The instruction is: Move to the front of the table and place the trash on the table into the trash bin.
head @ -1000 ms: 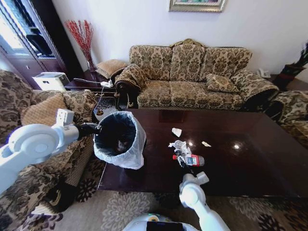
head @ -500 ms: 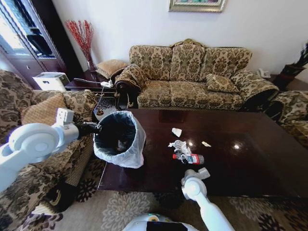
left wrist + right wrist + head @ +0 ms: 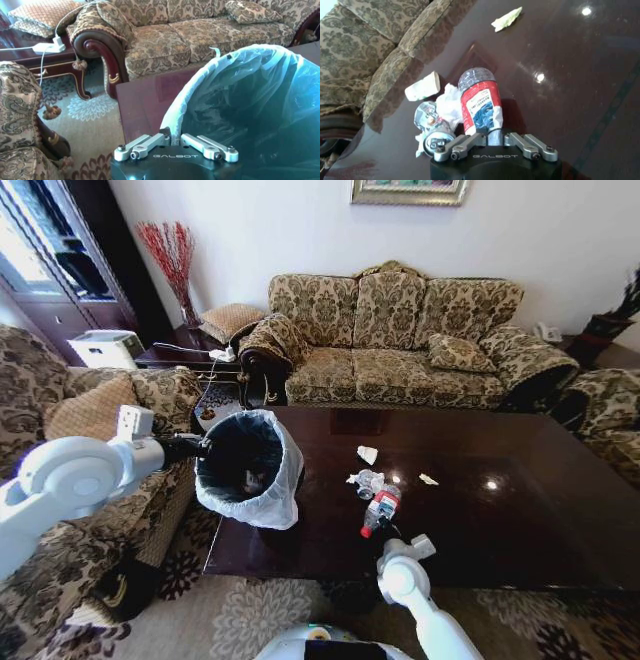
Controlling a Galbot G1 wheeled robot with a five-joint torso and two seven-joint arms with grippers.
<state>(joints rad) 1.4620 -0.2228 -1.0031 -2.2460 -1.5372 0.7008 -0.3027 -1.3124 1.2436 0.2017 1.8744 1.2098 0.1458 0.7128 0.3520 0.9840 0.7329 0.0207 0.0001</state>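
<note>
The trash bin [image 3: 246, 470], dark with a white bag over its rim, stands on the left end of the table [image 3: 500, 530]. My left gripper [image 3: 203, 446] is shut on its rim [image 3: 172, 139]. The clear bottle [image 3: 379, 508] with the red-and-blue label lies on the tabletop, and my right gripper [image 3: 371, 529] is closing on its neck end. In the right wrist view the bottle [image 3: 479, 100] sticks out from the gripper [image 3: 494, 137]. Beside it lie a crushed can [image 3: 432, 122] and white paper scraps [image 3: 423, 86]. More scraps [image 3: 368, 454] lie farther back on the table.
A long patterned sofa [image 3: 400, 345] stands behind the table and an armchair [image 3: 90, 410] at its left. A dark side table [image 3: 175, 350] with a power strip sits in the back left corner. Patterned carpet [image 3: 250, 610] lies under the table's near edge.
The bottle lay flat on the table beside the can; now its cap is turned toward the near edge, and my right gripper is closing on it. My left arm and the bin have not moved.
</note>
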